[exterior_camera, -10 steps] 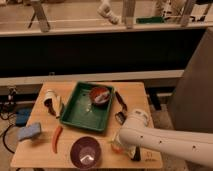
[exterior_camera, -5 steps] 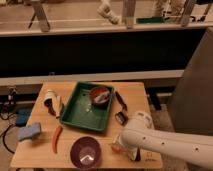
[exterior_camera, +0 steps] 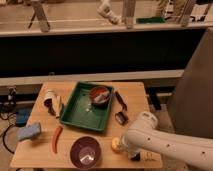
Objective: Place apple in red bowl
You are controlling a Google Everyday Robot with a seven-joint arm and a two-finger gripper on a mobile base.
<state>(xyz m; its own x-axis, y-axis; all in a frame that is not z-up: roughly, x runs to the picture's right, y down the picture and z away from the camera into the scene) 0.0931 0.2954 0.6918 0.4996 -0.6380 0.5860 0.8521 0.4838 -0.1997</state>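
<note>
The apple (exterior_camera: pixel 116 145), small and yellow-orange, sits on the wooden table (exterior_camera: pixel 145 100) near its front edge, to the right of the purple bowl. The red bowl (exterior_camera: pixel 99 95) stands in the far right corner of the green tray (exterior_camera: pixel 85 114) and holds something pale. My white arm comes in from the lower right. My gripper (exterior_camera: pixel 129 151) is low at the end of the arm, right beside the apple on its right, and mostly hidden by the arm.
A purple bowl (exterior_camera: pixel 86 152) stands at the table's front middle. A red chili-shaped thing (exterior_camera: pixel 56 138) and a blue sponge (exterior_camera: pixel 30 131) lie front left. A white cup (exterior_camera: pixel 50 97) lies at left. Dark objects (exterior_camera: pixel 121 109) lie right of the tray.
My arm's rounded end has shifted slightly to the right. The apple and the bowls have not moved.
</note>
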